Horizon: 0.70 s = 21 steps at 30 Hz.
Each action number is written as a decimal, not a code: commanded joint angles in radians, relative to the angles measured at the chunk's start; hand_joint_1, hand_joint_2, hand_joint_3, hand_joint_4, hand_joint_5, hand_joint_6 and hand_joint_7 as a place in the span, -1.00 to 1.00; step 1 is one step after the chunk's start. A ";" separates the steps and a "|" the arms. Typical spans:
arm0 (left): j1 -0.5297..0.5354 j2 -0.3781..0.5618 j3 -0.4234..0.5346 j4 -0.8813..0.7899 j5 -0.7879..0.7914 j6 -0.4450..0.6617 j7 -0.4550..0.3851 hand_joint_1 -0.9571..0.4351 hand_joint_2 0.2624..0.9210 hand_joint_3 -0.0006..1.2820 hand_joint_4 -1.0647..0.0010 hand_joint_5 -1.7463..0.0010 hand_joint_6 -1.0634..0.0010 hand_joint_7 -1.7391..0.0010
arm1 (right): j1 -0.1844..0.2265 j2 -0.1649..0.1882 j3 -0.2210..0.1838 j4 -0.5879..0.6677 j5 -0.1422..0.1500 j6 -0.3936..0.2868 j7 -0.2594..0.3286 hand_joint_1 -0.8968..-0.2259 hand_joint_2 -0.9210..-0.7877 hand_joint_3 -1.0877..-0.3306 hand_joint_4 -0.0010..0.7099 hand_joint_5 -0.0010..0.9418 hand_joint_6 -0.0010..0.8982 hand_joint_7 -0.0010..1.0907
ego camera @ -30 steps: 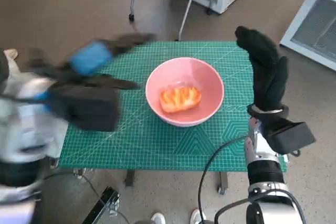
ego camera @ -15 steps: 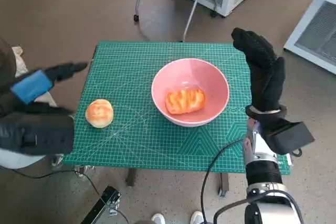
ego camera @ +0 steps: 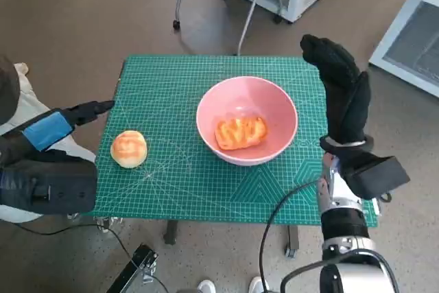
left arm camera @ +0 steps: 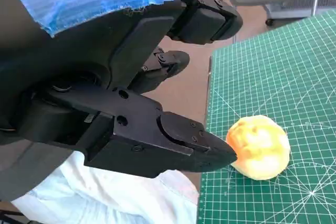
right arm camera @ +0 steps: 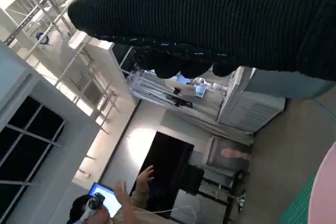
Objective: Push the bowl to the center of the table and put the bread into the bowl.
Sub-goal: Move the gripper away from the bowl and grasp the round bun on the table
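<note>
We see the pink bowl [ego camera: 247, 120] sitting close to the middle of the green mat [ego camera: 178, 183], which suits the first half of the task, and one glazed, golden bread [ego camera: 241, 132] already lies in its hollow. A second piece, a round bun [ego camera: 129, 149], rests on the mat near its edge on our left side, well apart from the bowl, so we judge the job is not finished. Our left hand [ego camera: 48, 152] hangs just off that edge beside the bun, fingers apart and holding nothing; in the left wrist view a black fingertip [left arm camera: 210, 150] points at the bun [left arm camera: 259, 147] and looks to be at or very near its side, though we cannot tell whether it touches. Our right hand [ego camera: 343, 94] stands upright high above the table on the other side, well clear of the bowl's rim, gloved fingers extended and empty. The bowl looks smooth, hard and glossy, with a thin rim; the bun is soft-looking, domed and shiny on top; the mat is flat, with fine white grid lines, likely grippy. In the right wrist view a person [right arm camera: 126, 200] is seated below the glove's dark knit.
</note>
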 commanded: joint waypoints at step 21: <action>-0.147 -0.151 -0.256 0.369 0.203 -0.117 0.224 0.53 0.69 -1.00 0.80 0.99 0.52 0.99 | 0.038 -0.008 -0.007 -0.023 0.012 0.025 0.018 0.35 -0.25 -0.05 0.19 -0.98 -0.73 0.60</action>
